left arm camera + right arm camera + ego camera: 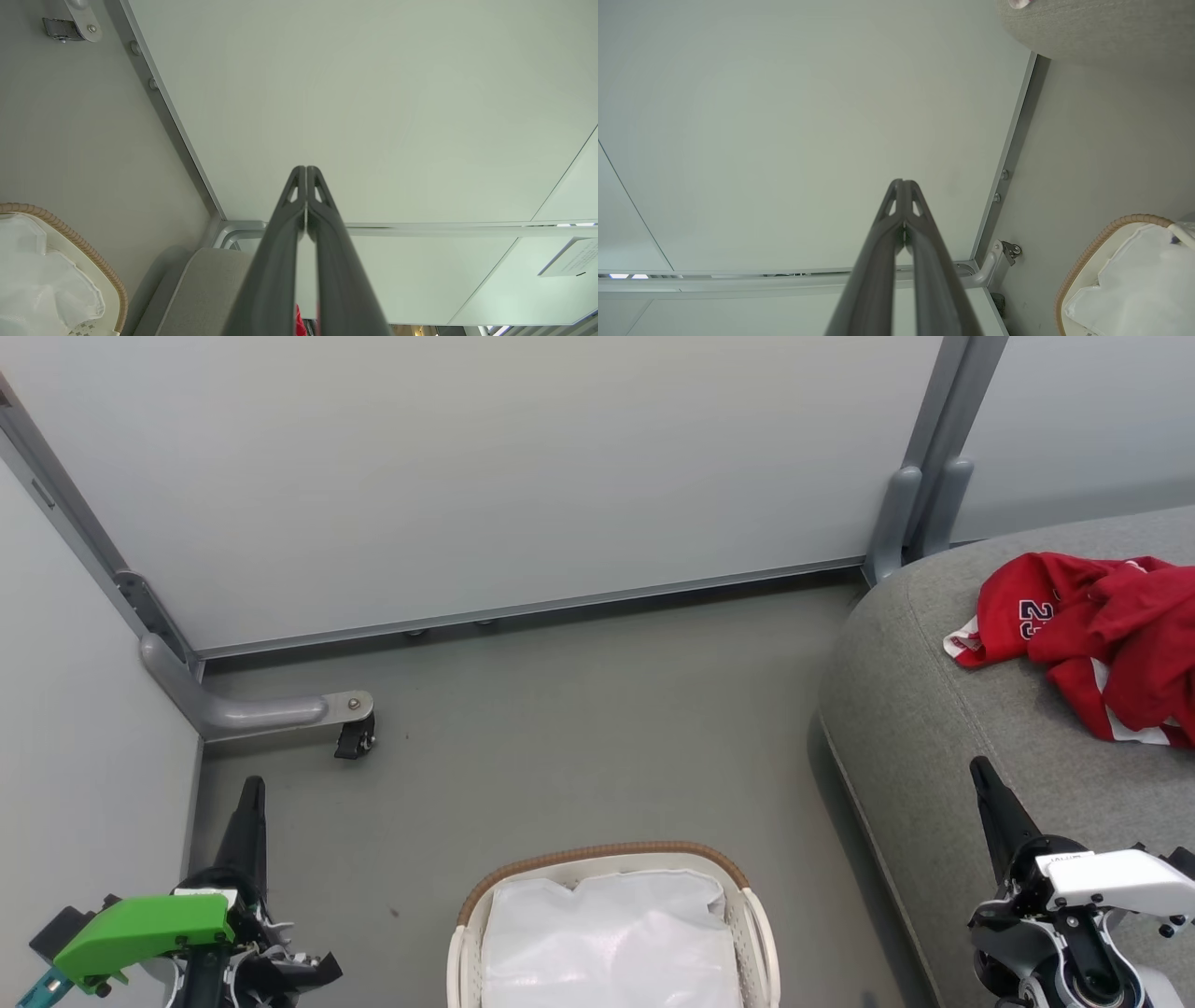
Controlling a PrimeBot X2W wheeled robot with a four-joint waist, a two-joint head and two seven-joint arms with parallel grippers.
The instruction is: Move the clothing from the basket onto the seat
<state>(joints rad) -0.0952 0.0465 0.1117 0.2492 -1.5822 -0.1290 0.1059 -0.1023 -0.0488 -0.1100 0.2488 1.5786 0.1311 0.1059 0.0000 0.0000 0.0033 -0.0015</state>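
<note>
Well, the red jersey and shorts are lying on the grey sofa cushion, heaped near its rounded end and well apart from the laundry basket down on the floor, so by my reading the move is as good as done. The left gripper hangs low on the left with its two dark fingers pressed together and nothing between them, and the right gripper is the same story, pinched shut and empty, hovering over the cushion's front edge just short of the garments. Doing this last step well means a clean finish: keep those right fingers clear of the fabric so nothing gets snagged and dragged back off, and check the basket for stray red. From the head view I see a plain white sheet bunched inside that tan rim and no red at all, though what sits under the sheet I cannot tell. As for the kit itself, it is bright red, crumpled and folded over on itself, with a white-trimmed hem poking toward the cushion's edge, a dark number 23 outlined in white, and white striping lower down; its far side runs off the picture's right edge.
</note>
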